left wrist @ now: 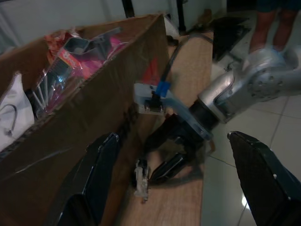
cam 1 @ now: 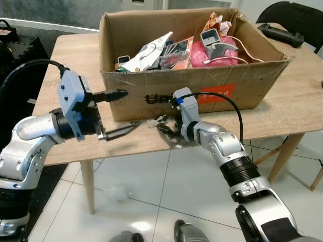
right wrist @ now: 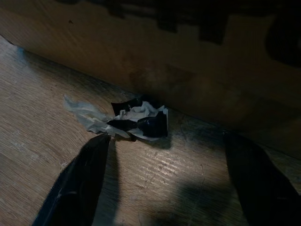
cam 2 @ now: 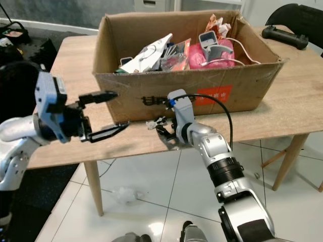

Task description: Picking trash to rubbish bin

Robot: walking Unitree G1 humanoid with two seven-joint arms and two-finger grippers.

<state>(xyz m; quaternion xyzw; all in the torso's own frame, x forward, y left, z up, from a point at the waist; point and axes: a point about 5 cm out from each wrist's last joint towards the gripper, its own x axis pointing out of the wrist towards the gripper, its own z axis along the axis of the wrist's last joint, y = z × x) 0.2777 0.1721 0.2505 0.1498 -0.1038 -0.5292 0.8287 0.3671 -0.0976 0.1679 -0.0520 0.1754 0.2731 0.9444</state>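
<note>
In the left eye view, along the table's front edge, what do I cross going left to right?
Left gripper with black fingers open → small crumpled white-and-black wrapper on the wooden table → right gripper, open, low beside the brown cardboard box.

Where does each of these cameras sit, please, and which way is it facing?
Left and right eye views: on the head, looking forward and down at the wooden table and cardboard box; both arms show.
Left wrist view: along the open left gripper toward the right gripper.
Right wrist view: along the open right gripper at the crumpled wrapper beside the box.
Shared: the wrapper and box wall appear in the eye views and both wrist views.
</note>
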